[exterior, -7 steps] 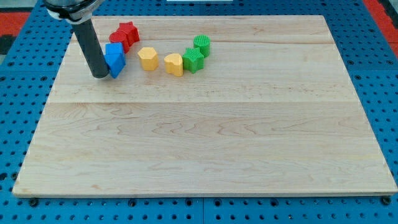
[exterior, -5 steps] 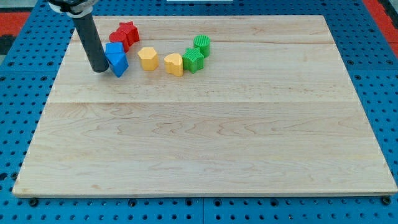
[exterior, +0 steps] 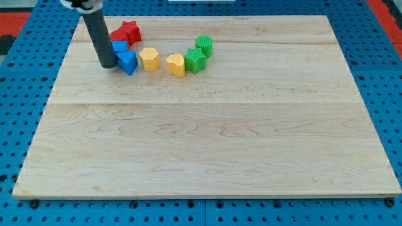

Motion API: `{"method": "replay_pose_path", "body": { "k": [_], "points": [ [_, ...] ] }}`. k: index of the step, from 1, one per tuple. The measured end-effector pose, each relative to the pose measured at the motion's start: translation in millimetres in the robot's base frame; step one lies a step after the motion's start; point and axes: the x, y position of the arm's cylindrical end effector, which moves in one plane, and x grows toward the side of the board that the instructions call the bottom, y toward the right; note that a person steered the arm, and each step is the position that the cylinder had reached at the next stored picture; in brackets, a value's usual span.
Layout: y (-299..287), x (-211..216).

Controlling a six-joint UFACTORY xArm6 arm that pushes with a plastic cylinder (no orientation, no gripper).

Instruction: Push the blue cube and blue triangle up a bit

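Observation:
A blue cube (exterior: 119,47) and a blue triangle (exterior: 128,61) sit together at the upper left of the wooden board (exterior: 207,157), the cube just above the triangle. My tip (exterior: 107,64) stands against their left side, touching the triangle. The dark rod rises from it to the view's top edge.
Two red blocks (exterior: 125,32) lie just above the blue cube. To the right of the blue triangle lie two yellow blocks (exterior: 149,59) (exterior: 176,64), then two green blocks (exterior: 195,60) (exterior: 204,44). A blue pegboard surrounds the board.
My tip has moved up and to the right. The blue cube and blue triangle have shifted right and slightly up, closer to the red blocks and the left yellow block.

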Motion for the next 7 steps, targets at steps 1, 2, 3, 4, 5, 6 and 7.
{"method": "replay_pose_path", "body": {
  "k": [1, 2, 3, 4, 5, 6, 7],
  "points": [
    [-15, -17],
    [-27, -21],
    [-27, -25],
    [-24, -32],
    [-13, -34],
    [16, -33],
    [-60, -36]
  ]
}}
